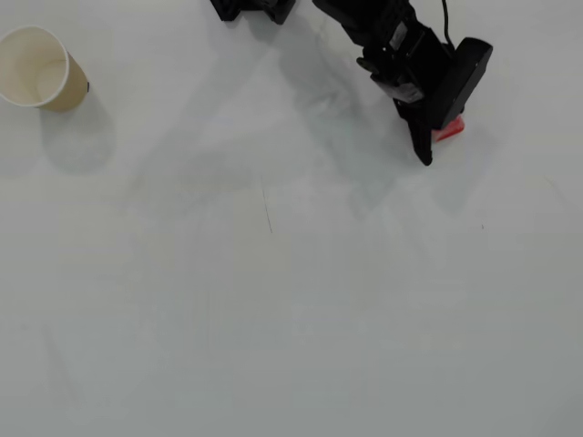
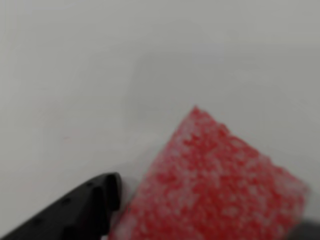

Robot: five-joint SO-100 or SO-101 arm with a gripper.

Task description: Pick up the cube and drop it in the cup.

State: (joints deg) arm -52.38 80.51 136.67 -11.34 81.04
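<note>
In the overhead view the black arm is reaching in from the top edge and leaning toward the right part of the white tabletop (image 1: 291, 300). Its end effector (image 1: 435, 138) is sitting low over the cube (image 1: 449, 133), and only a small red sliver of the cube is peeking out from under the black body, just right of the long dark finger (image 1: 423, 146) that is pointing down the picture. The cube is lying on the tabletop in the upper right area. The cup (image 1: 41, 71) is standing upright in the upper left corner, its round cream mouth facing the camera and its tan side showing along the right and bottom, and it is well apart from both the cube and the arm. A thin dark hairline mark (image 1: 268, 211) is showing on the tabletop near the middle.

In the wrist view the cube (image 2: 215, 185) is filling the lower right of the picture, blurred, red with whitish speckles, one corner pointing up. A black fingertip (image 2: 100, 195) is coming in from the lower left and sitting just beside the cube's left edge; whether it is touching is not clear. The other finger is not plainly showing in either view, but the end effector is spread apart; I cannot tell whether it is pressing on the cube
</note>
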